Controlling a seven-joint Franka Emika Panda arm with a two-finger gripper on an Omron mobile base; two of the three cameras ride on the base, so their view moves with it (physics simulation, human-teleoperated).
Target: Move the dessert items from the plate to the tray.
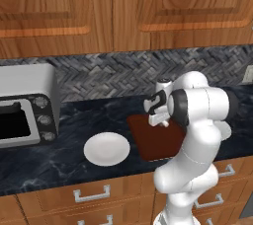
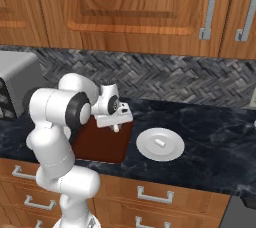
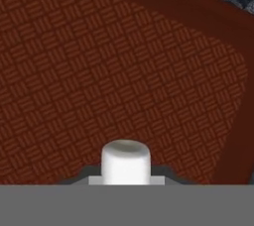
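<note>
The end effector (image 1: 159,120) hangs over the tray (image 3: 124,61), apparently closed on a white dessert piece (image 3: 125,163) that sits right at its tips, above the woven floor. I judge the carry nearly done and the release still to come. Beside the tray on the tabletop (image 2: 220,157), the plate (image 2: 172,154) carries another small white piece (image 2: 160,142).

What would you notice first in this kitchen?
The big white robot arm stands out in front of the dark counter. Its pincer holds a white marshmallow above the reddish-brown tray. Beside the tray, a white plate carries another tiny white piece.
</note>
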